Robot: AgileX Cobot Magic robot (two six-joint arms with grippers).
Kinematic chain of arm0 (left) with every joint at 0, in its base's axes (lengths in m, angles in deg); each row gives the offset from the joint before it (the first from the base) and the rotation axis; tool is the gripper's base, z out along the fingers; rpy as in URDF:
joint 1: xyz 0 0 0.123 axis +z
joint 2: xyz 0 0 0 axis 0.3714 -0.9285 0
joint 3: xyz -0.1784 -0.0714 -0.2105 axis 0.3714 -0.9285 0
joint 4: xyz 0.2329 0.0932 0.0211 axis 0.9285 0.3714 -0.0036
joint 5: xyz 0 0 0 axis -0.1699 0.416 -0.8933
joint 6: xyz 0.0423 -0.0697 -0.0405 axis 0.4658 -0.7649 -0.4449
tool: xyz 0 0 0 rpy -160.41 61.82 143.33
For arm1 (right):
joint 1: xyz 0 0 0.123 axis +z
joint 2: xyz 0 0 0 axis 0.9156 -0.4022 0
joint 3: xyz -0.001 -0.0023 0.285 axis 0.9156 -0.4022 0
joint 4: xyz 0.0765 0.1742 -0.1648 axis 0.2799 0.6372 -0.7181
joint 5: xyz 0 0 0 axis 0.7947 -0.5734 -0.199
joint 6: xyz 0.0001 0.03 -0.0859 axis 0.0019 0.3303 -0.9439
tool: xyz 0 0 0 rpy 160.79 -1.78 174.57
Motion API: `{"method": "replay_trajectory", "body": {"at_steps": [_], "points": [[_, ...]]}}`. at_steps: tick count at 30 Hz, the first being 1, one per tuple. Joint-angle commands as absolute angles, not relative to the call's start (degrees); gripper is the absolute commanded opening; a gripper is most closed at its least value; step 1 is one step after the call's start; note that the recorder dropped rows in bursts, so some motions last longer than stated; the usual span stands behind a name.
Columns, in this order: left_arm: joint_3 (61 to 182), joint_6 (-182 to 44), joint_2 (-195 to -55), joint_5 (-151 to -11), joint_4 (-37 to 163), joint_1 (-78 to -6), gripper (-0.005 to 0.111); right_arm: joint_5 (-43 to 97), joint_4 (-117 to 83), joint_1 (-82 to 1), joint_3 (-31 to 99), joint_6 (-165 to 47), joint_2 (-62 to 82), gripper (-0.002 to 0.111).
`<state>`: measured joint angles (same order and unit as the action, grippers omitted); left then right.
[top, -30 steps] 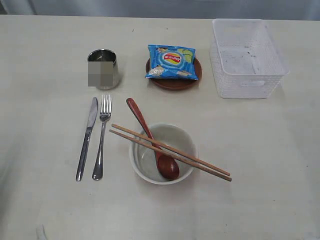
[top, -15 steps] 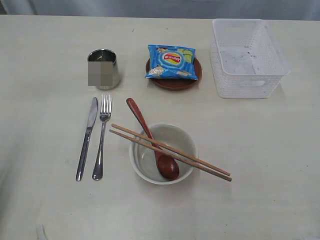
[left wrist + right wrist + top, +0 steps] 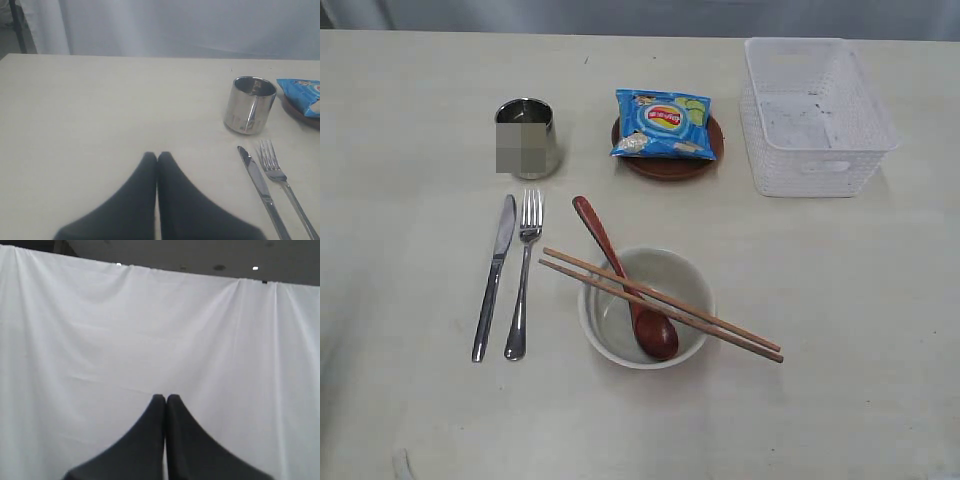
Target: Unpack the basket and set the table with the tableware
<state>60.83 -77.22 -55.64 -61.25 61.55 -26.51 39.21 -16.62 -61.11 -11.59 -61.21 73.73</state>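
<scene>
1. White perforated plastic is making up the basket (image 3: 810, 178), which is sitting at the far right of the table (image 3: 850, 300) in the exterior view, its bare floor showing through the open top.
2. Across the far side, the steel cup (image 3: 527, 138) is standing upright on the left, well apart from the basket. The small brown plate (image 3: 665, 168) is sitting between them.
3. A blue chip bag (image 3: 662, 124) is lying on the plate and covering most of it.
4. Nearer the camera than the cup, the knife (image 3: 493, 277) and fork (image 3: 523, 275) are lying side by side. The knife is on the left, and both handles are pointing toward the near edge.
5. Just right of the fork, the cream bowl (image 3: 588, 330) is sitting upright. The wooden spoon (image 3: 603, 248) is leaning in it, head resting inside and handle sticking out over the far-left rim.
6. Two chopsticks (image 3: 720, 327) are lying together across the bowl's rim on a diagonal, their right ends reaching past the bowl over the table.
7. The left gripper (image 3: 157, 155) is pointing over bare tabletop with its fingers pressing together and nothing between them. The cup, knife and fork are showing nearby in its wrist view.
8. The right gripper (image 3: 166, 397) is also pressing its fingers together, holding nothing, and facing a white curtain (image 3: 150, 330).
</scene>
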Motion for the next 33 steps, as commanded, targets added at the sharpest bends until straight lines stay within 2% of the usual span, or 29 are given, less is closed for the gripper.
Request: {"method": "replay_trajectory", "body": {"at_steps": [1, 4, 7, 19, 28, 33], "points": [[60.6, -77.0, -55.4, -61.7, 61.5, -26.3, 0.000, 38.9, -16.6, -61.5, -20.6, -61.1, 76.6, 0.000], [60.6, -77.0, -55.4, -61.7, 61.5, -26.3, 0.000, 28.7, -16.6, -61.5, -22.0, -60.5, 76.9, 0.000], [60.6, -77.0, -55.4, -61.7, 61.5, -26.3, 0.000, 24.8, -16.6, -61.5, -22.0, -60.5, 76.9, 0.000], [60.6, -77.0, -55.4, -61.7, 61.5, -26.3, 0.000, 23.6, -16.6, -61.5, -22.5, -61.4, 78.4, 0.000], [60.6, -77.0, -55.4, -61.7, 61.5, -26.3, 0.000, 23.6, -16.6, -61.5, -29.6, -61.3, 81.7, 0.000], [60.6, -77.0, -55.4, -61.7, 61.5, -26.3, 0.000, 18.3, -16.6, -61.5, -30.8, -61.0, 81.7, 0.000]]}}
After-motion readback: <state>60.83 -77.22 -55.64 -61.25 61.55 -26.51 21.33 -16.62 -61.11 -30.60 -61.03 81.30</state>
